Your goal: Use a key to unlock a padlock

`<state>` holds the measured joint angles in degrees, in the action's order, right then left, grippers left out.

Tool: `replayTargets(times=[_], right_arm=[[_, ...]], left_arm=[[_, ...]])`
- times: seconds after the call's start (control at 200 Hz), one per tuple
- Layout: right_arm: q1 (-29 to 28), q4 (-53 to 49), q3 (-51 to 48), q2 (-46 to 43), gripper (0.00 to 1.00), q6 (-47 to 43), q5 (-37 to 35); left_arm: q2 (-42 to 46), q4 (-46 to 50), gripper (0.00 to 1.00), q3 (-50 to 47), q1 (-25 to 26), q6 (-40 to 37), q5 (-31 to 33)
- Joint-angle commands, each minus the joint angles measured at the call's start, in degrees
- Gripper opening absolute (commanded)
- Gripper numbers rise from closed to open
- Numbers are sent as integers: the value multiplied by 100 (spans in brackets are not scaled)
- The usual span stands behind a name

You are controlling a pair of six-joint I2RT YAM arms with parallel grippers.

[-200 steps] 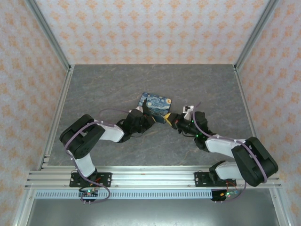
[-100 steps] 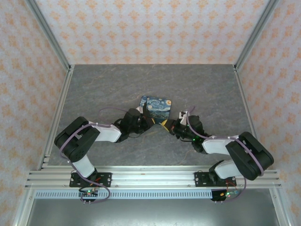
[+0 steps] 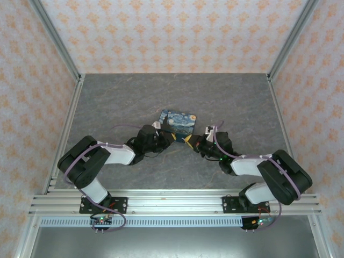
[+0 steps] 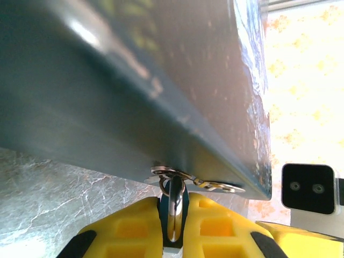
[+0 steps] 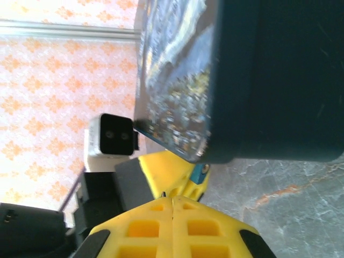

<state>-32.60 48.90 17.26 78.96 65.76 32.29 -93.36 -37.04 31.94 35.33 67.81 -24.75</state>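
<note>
A small blue padlock (image 4: pixel 173 215) with a silver shackle is clamped between the yellow fingers (image 4: pixel 134 231) of my left gripper (image 4: pixel 173 201), which is shut on it. The box's metal clasp is at the shackle's top, against the box's lower edge. In the right wrist view the padlock's blue end (image 5: pixel 200 173) pokes out of the left gripper's fingers (image 5: pixel 172 172). My right gripper (image 5: pixel 172 198) is shut, its pads pressed flush, tip close to the padlock. In the top view the left gripper (image 3: pixel 176 138) and right gripper (image 3: pixel 189 142) face each other with a small gap between their tips.
A blue box printed with a starry-night painting (image 3: pixel 180 119) lies just beyond both grippers and looms over them as a dark wall (image 4: pixel 134 80) (image 5: pixel 269 80). Grey stone-patterned table (image 3: pixel 236 102) lies all around, bounded by aluminium frame posts (image 3: pixel 285 43).
The right gripper moved down a little near the left gripper a second ago. Since then the left arm has shifted slightly left; the tips stay a small gap apart under the box.
</note>
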Motion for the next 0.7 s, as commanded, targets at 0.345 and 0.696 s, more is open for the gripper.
replayTargets(times=[0.345, 0.696], right_arm=[[-61, -92, -209, -594, 0, 577, -782], [-431, -131, -170, -431, 0, 708, -1094]], left_arm=[[110, -978, 0, -157, -33, 747, 482], [56, -1304, 0, -274, -30, 1078, 574]])
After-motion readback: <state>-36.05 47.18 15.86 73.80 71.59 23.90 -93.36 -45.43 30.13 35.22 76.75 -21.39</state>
